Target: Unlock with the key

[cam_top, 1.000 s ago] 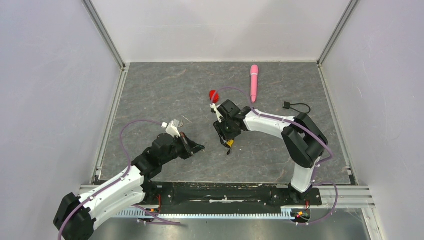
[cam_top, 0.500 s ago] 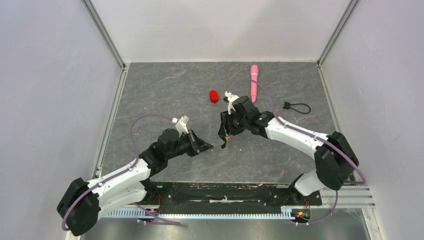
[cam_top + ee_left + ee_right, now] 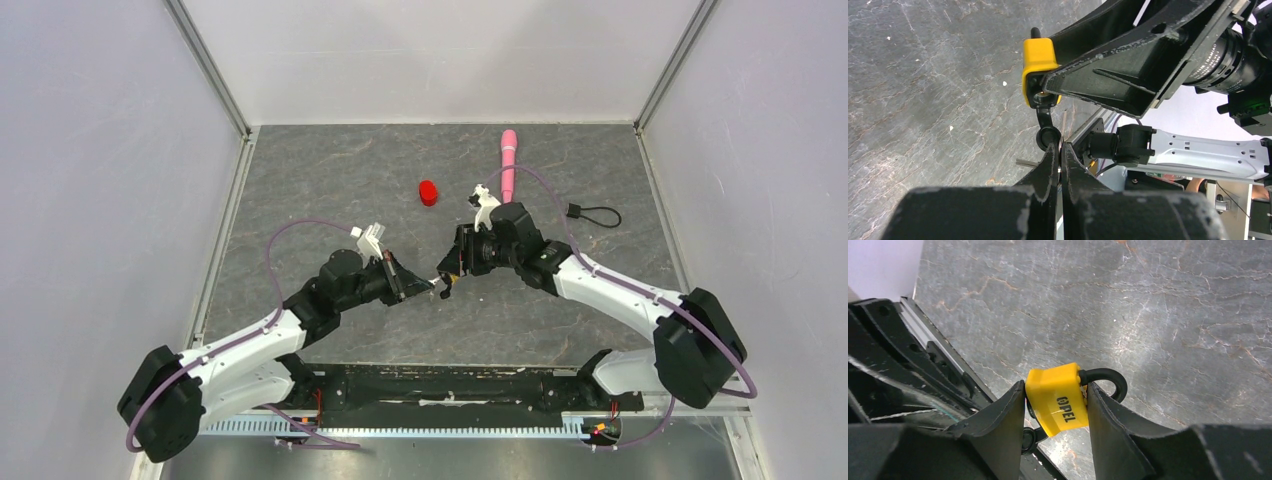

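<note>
Tiny silvery key [image 3: 1044,117] (round head)

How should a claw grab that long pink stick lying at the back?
Probably best: grip the pink stick around its middle, coming straight down from above. It lies flat on the table, long and thin, so squeezing across its narrow width should hold it.

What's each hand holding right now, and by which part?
Right hand grips the yellow padlock across the sides of its body. Left hand pinches the key by its round head, blade pointing sideways toward the padlock's keyhole end.
</note>
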